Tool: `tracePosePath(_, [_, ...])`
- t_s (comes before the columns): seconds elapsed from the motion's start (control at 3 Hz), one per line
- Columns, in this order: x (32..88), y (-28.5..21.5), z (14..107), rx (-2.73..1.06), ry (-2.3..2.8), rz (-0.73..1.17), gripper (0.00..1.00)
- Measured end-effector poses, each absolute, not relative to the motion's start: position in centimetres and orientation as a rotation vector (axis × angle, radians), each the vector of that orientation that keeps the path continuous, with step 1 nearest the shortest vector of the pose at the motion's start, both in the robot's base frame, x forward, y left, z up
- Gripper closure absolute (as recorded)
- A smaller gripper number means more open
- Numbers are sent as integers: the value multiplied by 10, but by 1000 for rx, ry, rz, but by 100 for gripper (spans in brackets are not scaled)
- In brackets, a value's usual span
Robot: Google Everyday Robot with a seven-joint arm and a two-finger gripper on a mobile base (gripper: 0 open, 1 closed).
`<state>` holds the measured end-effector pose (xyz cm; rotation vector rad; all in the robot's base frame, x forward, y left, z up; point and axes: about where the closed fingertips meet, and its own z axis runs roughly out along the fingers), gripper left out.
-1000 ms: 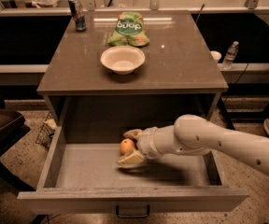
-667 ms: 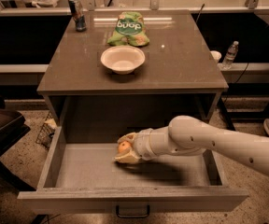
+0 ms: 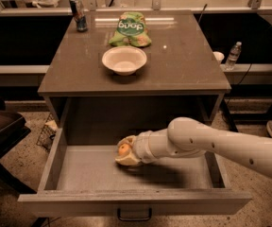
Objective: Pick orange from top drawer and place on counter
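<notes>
The top drawer (image 3: 79,176) is pulled open, with a flat grey floor and a dark pull handle (image 3: 134,216) on its front panel. The orange (image 3: 123,149) is in the middle of the drawer, between my fingers. My gripper (image 3: 125,151) reaches in from the right on a white arm and is shut on the orange, close above the drawer floor. The counter (image 3: 183,60) is the glossy grey-brown top above the drawer.
On the counter stand a white bowl (image 3: 124,60), a green chip bag (image 3: 130,29) and a drink can (image 3: 79,13). A plastic bottle (image 3: 233,55) stands to the right behind the cabinet. A dark chair (image 3: 1,126) is at the left.
My gripper with the orange has shifted slightly left in the drawer and stays low near the floor. The arm followed it.
</notes>
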<state>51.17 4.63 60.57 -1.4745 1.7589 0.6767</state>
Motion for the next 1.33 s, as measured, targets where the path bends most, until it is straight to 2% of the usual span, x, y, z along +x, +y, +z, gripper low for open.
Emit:
tracePosePath(0.33, [514,15,655,-1451,1778,691,100])
tracePosePath(1.0, [570,-113,819,-1218,1890,723,100])
tracePosePath(1.33, [582,-144,859,-1154,1914,760,100])
